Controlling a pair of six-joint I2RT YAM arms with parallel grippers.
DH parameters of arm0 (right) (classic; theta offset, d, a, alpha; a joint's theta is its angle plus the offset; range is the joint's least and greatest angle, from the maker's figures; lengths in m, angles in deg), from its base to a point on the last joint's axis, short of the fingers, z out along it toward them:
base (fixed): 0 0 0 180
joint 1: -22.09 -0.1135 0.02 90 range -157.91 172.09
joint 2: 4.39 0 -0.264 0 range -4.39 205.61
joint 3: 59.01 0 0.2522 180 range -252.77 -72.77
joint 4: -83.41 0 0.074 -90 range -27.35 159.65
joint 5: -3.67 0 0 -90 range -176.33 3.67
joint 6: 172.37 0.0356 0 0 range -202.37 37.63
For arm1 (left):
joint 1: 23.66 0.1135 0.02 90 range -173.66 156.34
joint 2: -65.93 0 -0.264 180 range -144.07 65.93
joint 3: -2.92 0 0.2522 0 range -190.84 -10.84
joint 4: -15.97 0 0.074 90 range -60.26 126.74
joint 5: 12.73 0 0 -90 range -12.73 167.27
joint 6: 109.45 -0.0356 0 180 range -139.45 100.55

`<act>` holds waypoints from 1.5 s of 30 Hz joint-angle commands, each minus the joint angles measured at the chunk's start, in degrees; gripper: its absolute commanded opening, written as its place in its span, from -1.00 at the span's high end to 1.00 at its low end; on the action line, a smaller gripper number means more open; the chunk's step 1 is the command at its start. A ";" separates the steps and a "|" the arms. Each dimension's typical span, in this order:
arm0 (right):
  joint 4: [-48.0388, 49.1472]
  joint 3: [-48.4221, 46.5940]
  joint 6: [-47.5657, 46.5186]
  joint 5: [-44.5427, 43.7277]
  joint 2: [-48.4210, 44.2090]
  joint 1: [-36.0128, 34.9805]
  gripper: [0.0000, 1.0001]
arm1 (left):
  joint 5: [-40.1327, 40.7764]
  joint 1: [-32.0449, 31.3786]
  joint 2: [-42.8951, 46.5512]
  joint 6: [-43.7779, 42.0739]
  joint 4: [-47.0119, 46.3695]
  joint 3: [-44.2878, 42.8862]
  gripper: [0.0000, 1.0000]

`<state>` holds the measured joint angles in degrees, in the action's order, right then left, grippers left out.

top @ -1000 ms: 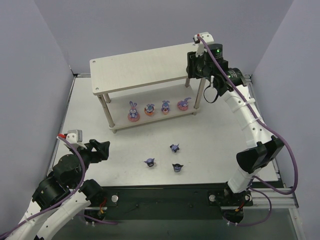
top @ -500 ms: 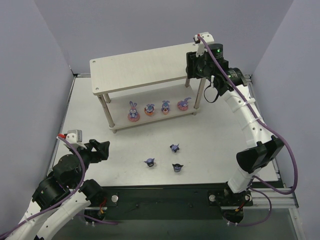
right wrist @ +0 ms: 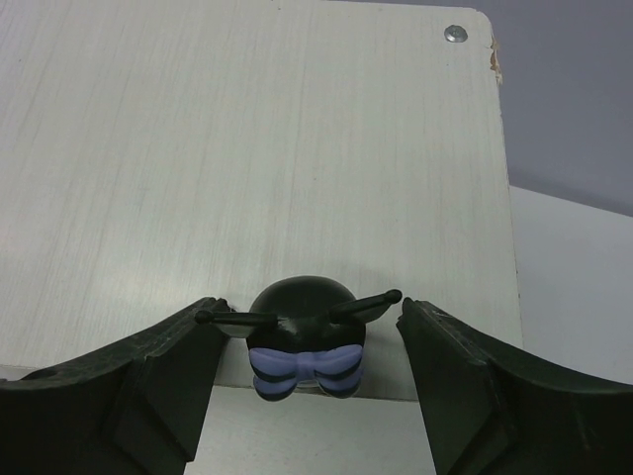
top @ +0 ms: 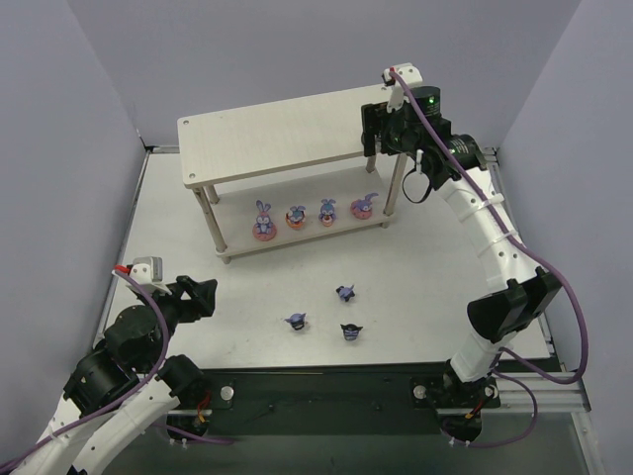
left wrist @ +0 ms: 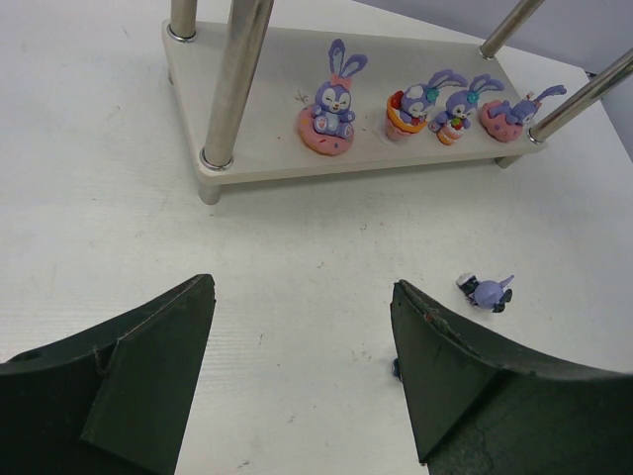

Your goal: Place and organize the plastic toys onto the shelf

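The white table (top: 425, 277) carries the beige two-tier shelf (top: 277, 134), which stands on four round legs toward the far side. Four purple-blue bunnies (left wrist: 334, 99) stand in a row on its lower board (left wrist: 257, 163). On the top board (right wrist: 247, 148) a black figure (right wrist: 302, 297) with a purple bow sits at the very edge of the right end. Three dark figures (top: 296, 320) rest apart on the table in front of the shelf
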<state>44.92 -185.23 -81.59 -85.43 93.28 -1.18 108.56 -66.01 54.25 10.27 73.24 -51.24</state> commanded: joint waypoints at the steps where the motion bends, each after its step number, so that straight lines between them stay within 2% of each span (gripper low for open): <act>1: -0.58 1.72 -0.25 -0.03 -1.86 0.24 -0.51 | 0.79 -0.28 -0.09 -0.01 -1.14 -0.29 -0.64; 5: 0.47 2.69 -0.16 0.50 -3.97 0.24 -0.61 | 0.88 -0.28 -0.09 -0.01 -1.06 -0.29 -0.64; 16: 3.81 11.73 0.89 2.35 -17.23 -1.25 -0.61 | 0.44 -0.28 0.08 -0.10 -1.23 -0.29 -0.64; 19: 3.29 17.52 2.56 2.26 -23.12 -2.13 -0.61 | 0.09 -0.28 0.08 -0.18 -1.40 -0.47 -0.64; 25: -0.05 33.61 11.69 5.77 -37.71 -5.63 -0.61 | -2.63 -0.28 -0.53 -0.18 -2.46 -0.82 -0.64; 28: -0.14 42.39 15.65 2.10 -42.99 -9.94 -0.61 | -4.21 -0.28 -1.94 0.25 -2.72 -0.99 -0.64; 30: -0.32 47.39 17.58 -2.99 -44.66 -15.56 -0.61 | -5.97 -0.28 -3.16 0.87 -2.72 -1.08 -0.64; 33: 0.12 51.80 19.87 -9.83 -44.85 -22.86 -0.61 | -8.26 -0.28 -4.05 1.66 -3.08 -0.99 -0.64; 38: 9.77 59.20 22.42 -13.99 -41.25 -34.36 -0.64 | -6.86 -0.28 -3.79 1.66 -2.20 -1.08 -0.64; 39: 10.92 59.20 23.21 -20.70 -38.37 -39.17 -0.66 | -6.16 -0.28 -3.53 1.49 -1.76 -1.26 -0.64; 40: 12.15 58.94 24.61 -23.82 -36.43 -42.36 -0.74 | -5.54 -0.28 -3.52 1.23 -1.50 -1.34 -0.64; 42: 13.56 57.28 25.06 -27.78 -29.78 -48.94 -0.79 | -4.66 -0.28 -3.00 1.14 -0.53 -2.04 -0.64; 45: 16.11 54.55 27.08 -29.74 -20.20 -52.83 -0.82 | -3.08 -0.28 -1.95 0.87 -0.09 -2.22 -0.64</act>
<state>54.84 -126.88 -58.36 -106.21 63.66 -49.05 103.05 -66.01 50.78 11.53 73.13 -51.24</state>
